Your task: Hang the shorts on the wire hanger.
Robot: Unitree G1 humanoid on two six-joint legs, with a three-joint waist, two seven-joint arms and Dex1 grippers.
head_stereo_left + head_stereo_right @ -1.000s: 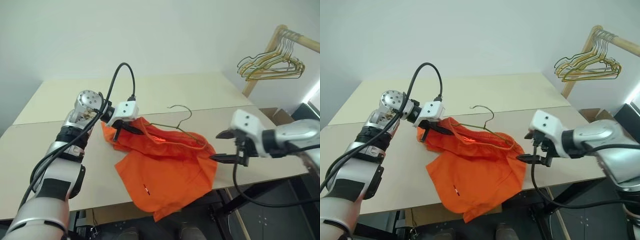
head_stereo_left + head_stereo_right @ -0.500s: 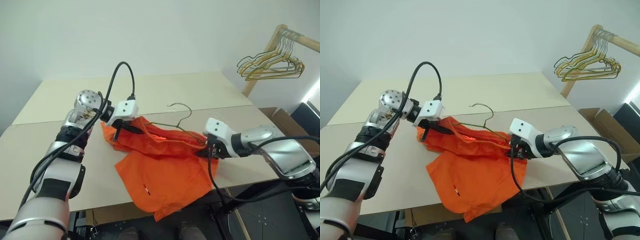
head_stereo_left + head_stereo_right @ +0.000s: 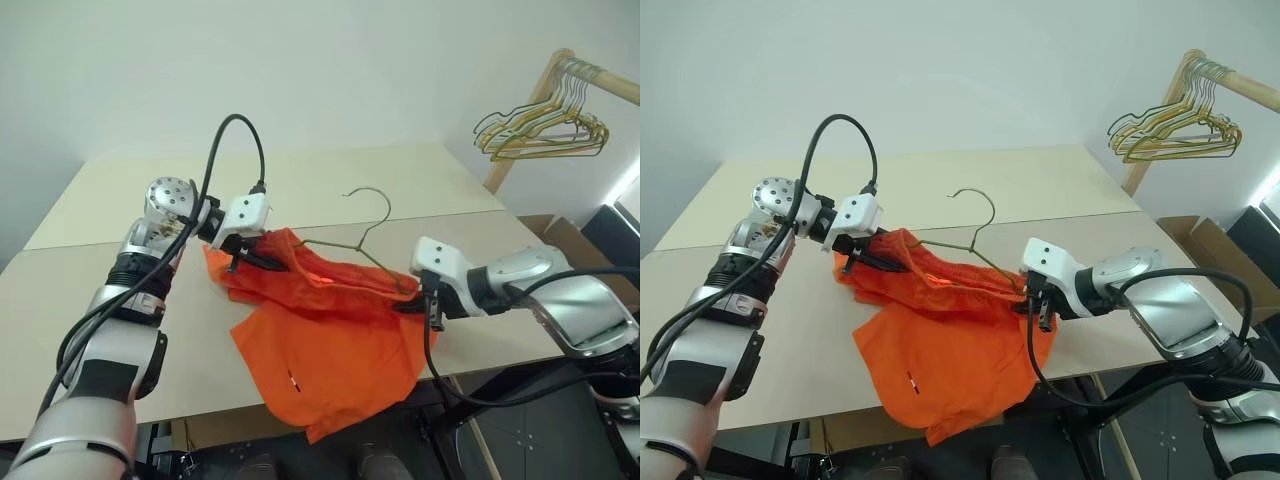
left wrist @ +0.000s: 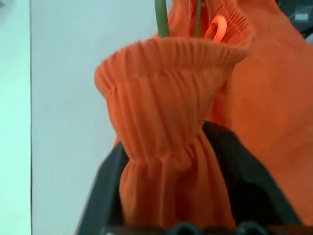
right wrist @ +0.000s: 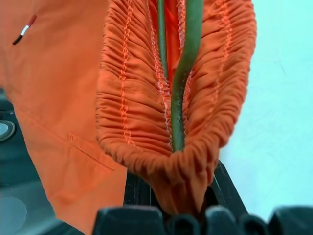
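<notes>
Orange shorts (image 3: 325,325) lie stretched crosswise on my surface (image 3: 420,190), waistband around the wire hanger (image 3: 360,245), right hand (image 3: 1038,306) clamped on one end, left hand (image 3: 258,257) gripping the other.

- Even, soft daylight fills both head views; the pale wall (image 3: 330,70) reads flat and grey-white, with no hard glare.
- A bright strip at the right edge of the frame suggests light entering from that side.
- The shorts (image 3: 330,330) cast only a faint, diffuse shadow on the table (image 3: 90,290) along their lower left edge.
- Straight table edges bow slightly toward the corners, a wide-lens effect.
- In the left wrist view the near waistband folds are soft and out of focus, and the table shows a cyan cast.
- The right wrist view holds the wire hanger (image 5: 183,73) and gathered fabric fairly sharp; the dark lower left corner blurs.
</notes>
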